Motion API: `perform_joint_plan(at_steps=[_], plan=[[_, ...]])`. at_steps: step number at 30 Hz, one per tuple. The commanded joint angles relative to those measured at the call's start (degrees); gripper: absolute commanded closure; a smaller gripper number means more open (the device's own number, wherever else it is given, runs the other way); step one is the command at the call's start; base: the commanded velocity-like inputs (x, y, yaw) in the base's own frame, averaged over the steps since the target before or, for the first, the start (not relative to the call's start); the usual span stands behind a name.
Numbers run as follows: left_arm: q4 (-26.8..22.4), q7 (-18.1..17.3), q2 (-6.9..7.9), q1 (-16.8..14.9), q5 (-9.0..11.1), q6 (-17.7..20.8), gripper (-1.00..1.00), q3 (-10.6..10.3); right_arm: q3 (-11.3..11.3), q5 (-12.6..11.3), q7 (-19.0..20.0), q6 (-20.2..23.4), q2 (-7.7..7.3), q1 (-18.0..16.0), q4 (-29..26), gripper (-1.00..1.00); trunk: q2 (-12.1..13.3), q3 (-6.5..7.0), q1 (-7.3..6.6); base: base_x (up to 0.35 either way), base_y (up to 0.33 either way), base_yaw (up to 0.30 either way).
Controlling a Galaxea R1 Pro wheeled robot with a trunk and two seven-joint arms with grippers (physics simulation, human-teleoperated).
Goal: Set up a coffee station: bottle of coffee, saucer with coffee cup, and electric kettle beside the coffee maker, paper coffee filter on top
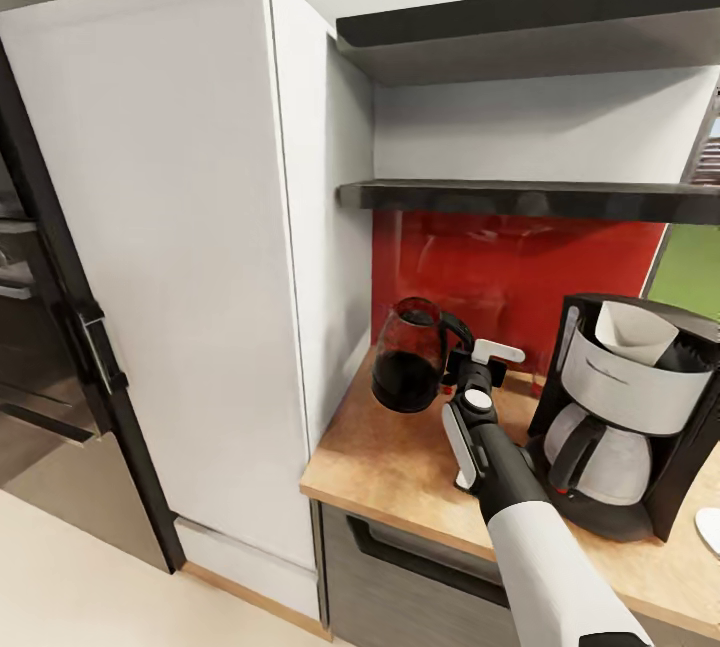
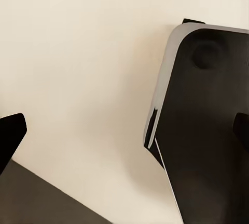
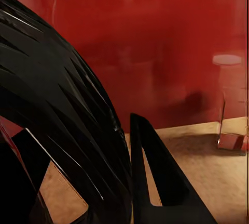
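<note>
Kettle [image 1: 408,367] held over countertop [image 1: 400,467], coffee maker [image 1: 628,417] beside, cabinet [image 1: 200,257] close

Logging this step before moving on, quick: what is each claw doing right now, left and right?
Left claw: open, holding nothing.
Right claw: shut on the electric kettle by its black handle, beside the coffee maker.

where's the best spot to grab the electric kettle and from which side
By its black looping handle, from the handle side, facing the coffee maker. The electric kettle body is round and smooth; the handle gives the right gripper a narrow bar, as it grips now.
</note>
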Motion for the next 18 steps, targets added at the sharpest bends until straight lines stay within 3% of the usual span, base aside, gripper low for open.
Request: perform_joint_plan(at_steps=[1,11,18], plan=[[-0.13,0.24,0.02,0.06,0.45,-0.02,-1.0,-0.5,-0.04,0.4,-0.17,0.42,0.04,-0.02,-0.1,1.0,-0.04,0.0,0.02,0.032,0.011,-0.161],[-0.11,0.22,0.02,0.06,0.46,-0.01,-1.0,-0.48,0.05,0.4,-0.17,0.42,0.04,-0.02,-0.08,1.0,-0.04,0.0,0.02,0.003,0.001,-0.269],[-0.04,0.24,0.05,0.06,0.46,-0.08,-1.0,-0.41,0.2,0.31,-0.17,0.42,0.04,-0.02,0.07,1.0,-0.04,0.0,0.02,0.123,0.102,-0.279]])
